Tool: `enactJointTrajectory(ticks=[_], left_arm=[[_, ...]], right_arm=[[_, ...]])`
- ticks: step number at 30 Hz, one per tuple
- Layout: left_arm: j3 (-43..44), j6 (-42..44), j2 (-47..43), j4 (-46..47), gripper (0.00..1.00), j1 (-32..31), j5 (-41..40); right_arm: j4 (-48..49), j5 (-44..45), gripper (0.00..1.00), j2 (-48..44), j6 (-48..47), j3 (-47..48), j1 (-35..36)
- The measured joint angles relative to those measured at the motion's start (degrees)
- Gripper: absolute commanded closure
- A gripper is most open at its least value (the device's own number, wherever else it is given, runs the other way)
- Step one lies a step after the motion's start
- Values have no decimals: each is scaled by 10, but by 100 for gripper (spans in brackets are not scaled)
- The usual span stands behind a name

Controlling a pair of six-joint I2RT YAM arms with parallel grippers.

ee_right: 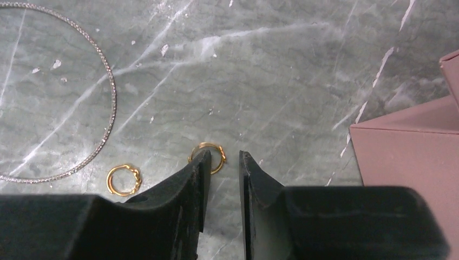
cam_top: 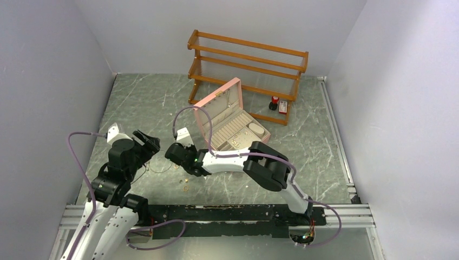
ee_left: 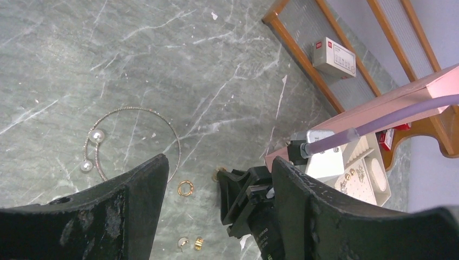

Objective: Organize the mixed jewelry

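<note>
- Mixed jewelry (cam_top: 186, 188) lay loose on the grey marbled tabletop (cam_top: 141, 103), between the two arms and nearer than the pink box.
- Nearest of it lay a gold ring, and just beyond it two tiny gold bits (ee_left: 192, 242) sat side by side. Just beyond them another gold ring (ee_left: 185, 188) lay flat.
- The left end effector (ee_left: 216, 168) hovered above this patch, its fingers spread wide with nothing between them.
- Beside the farther ring, the chain necklace (ee_left: 142, 109) lay in a wide loop. Two pearls (ee_left: 97, 135) at the necklace's ends rested at one edge of that loop.
- The right end effector (ee_right: 222, 161) pointed down at the tabletop with its fingers only narrowly apart.
- A gold hoop (ee_right: 208, 144) lay at the tip of one finger, partly hidden behind it, with its rim reaching into the gap. It was not pinched, though I could not tell whether the finger touched it.
- Farther back stood the pink box (cam_top: 216, 103), lid raised, with small gold pieces (cam_top: 234, 142) in its cream tray.
- Farthest, against the back wall, stood a wooden rack (cam_top: 246, 54). A red-and-black bottle (cam_top: 275, 101) and a small white carton (cam_top: 283, 106) sat at its lower end.
</note>
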Motion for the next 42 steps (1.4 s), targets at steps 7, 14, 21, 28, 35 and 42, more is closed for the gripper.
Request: enactJointTrajectory(ticks=[7,14,21,28,35,42], left_arm=[[-23,5,0,6,25,0,17],[-25,6,1,8,26,0,22],[-25,7,2,8,25,0,27],[-25,7,-17,5,23,0,28],[-28,0,-17,11,34,0,72],[-71,10,33,93,46,0,202]], right_arm=[[26,9,72,9,-21,0,0],[40,6,90,12,-30,0,-1],[42,7,98,12,-27,-2,-1],[78,3,98,-47,-6,-93,-1],[121,-28,98,-156,22,-186,-1],[170,-62,97,-252,56,-245,-1]])
